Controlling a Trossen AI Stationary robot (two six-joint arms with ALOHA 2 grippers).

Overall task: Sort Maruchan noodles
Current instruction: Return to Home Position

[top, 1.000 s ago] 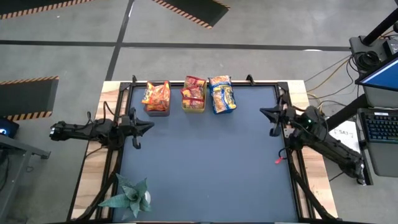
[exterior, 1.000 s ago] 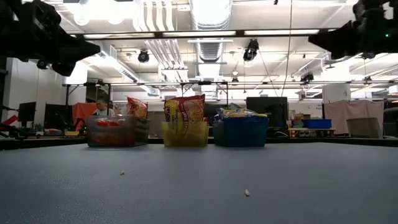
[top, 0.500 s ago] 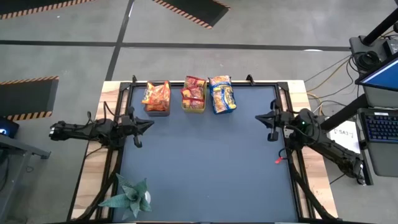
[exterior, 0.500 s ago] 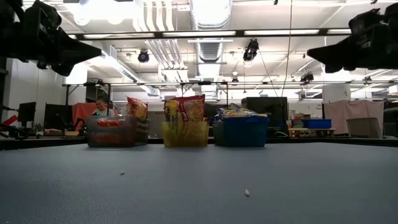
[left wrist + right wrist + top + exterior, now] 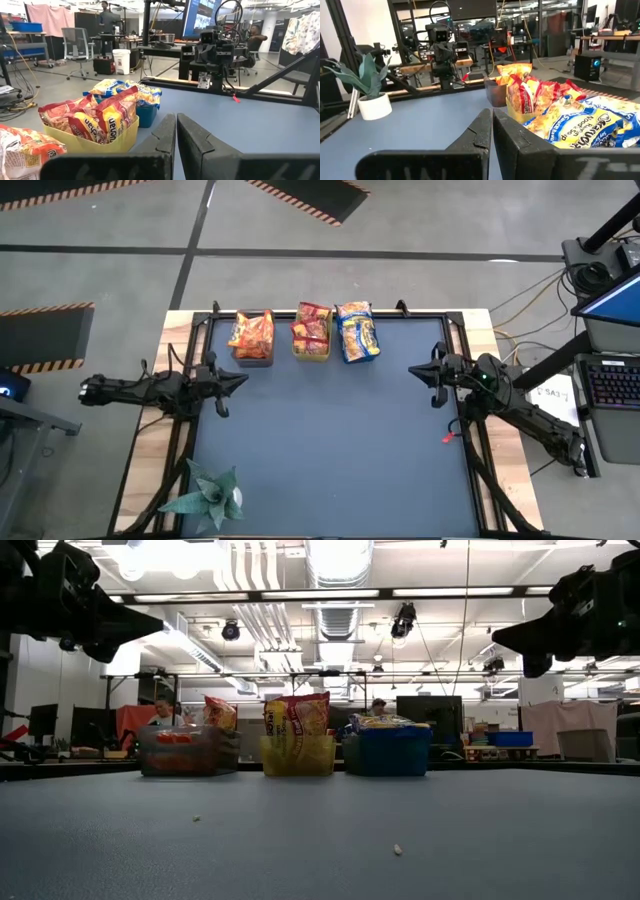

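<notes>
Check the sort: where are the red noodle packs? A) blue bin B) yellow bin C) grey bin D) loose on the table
B: the red packs stand in the yellow bin, the middle one of the three bins in the row.

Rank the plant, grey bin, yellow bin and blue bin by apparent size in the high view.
1. plant, clearly the largest.
2. grey bin, yellow bin and blue bin: these look about alike, so no ranking among them.
</notes>
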